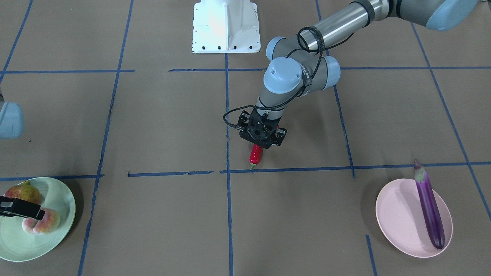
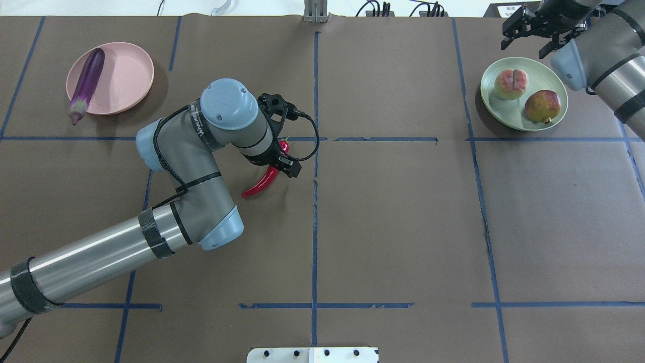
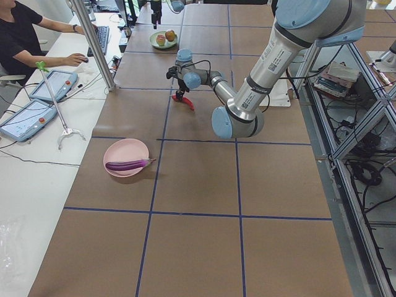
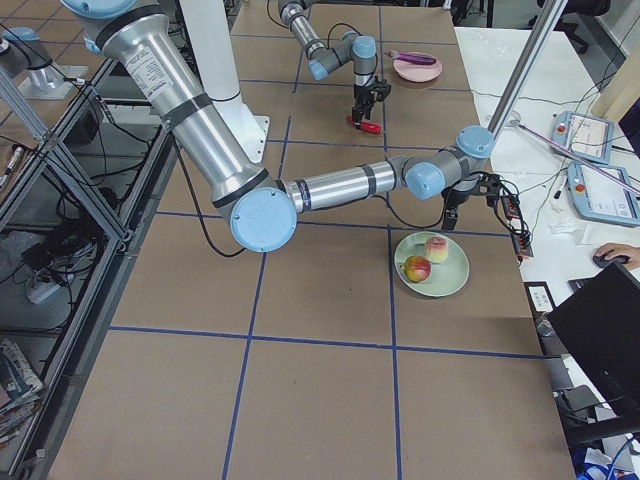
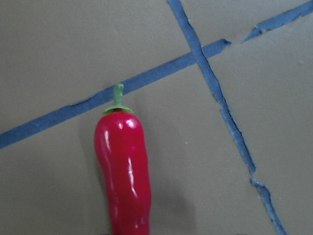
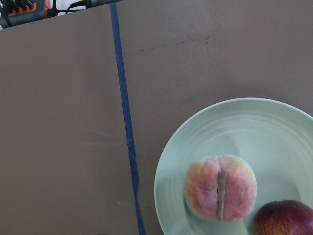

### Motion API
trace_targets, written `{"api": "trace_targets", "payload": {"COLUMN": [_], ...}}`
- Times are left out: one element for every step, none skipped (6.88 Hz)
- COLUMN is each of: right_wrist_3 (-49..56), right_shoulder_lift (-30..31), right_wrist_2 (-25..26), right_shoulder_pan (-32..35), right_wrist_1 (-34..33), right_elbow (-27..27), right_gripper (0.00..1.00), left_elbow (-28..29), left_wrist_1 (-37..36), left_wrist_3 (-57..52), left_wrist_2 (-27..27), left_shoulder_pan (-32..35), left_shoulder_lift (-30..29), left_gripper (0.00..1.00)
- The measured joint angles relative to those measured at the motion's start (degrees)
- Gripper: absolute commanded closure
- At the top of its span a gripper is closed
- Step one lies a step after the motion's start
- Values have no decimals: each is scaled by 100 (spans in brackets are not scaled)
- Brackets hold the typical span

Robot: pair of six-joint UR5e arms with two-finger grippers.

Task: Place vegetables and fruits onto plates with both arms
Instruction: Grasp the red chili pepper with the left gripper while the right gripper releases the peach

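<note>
Red chili pepper point(image 2: 262, 182) lies on the desk near centre, stem toward the far tape line. The left gripper point(image 1: 261, 145) is down over its thick end; the jaws are not yet clenched on it. Best squeeze mid-body since glossy skin may swivel, lift straight, then set it on the bare half of the pink plate point(image 2: 128, 75), beside the eggplant point(image 2: 88, 80). Farther off, peach point(image 2: 511, 83) and pomegranate point(image 2: 542, 105) sit on the green plate point(image 2: 514, 118). The right gripper point(image 2: 526, 38) above holds nothing, jaws wide open.
</note>
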State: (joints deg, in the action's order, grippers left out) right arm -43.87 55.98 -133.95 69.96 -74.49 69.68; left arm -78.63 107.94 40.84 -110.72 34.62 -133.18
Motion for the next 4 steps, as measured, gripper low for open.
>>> {"api": "trace_targets", "payload": {"right_wrist_3": [-8, -28, -55, -72], "right_shoulder_lift": [80, 163, 240, 284], "right_wrist_2": [-27, -57, -111, -175], "right_shoulder_pan": [11, 14, 16, 17], "right_wrist_1": [-5, -10, -12, -13], "right_elbow": [127, 265, 393, 468], "right_gripper": [0, 0, 0, 0], "left_elbow": [39, 84, 127, 168], "left_wrist_1": [-1, -1, -1, -1], "left_wrist_3": [-38, -52, -56, -56], "left_wrist_2": [78, 106, 116, 119], "left_shoulder_pan": [-10, -28, -38, -40], "left_shoulder_lift": [1, 2, 9, 12], "left_gripper": [31, 50, 64, 96]}}
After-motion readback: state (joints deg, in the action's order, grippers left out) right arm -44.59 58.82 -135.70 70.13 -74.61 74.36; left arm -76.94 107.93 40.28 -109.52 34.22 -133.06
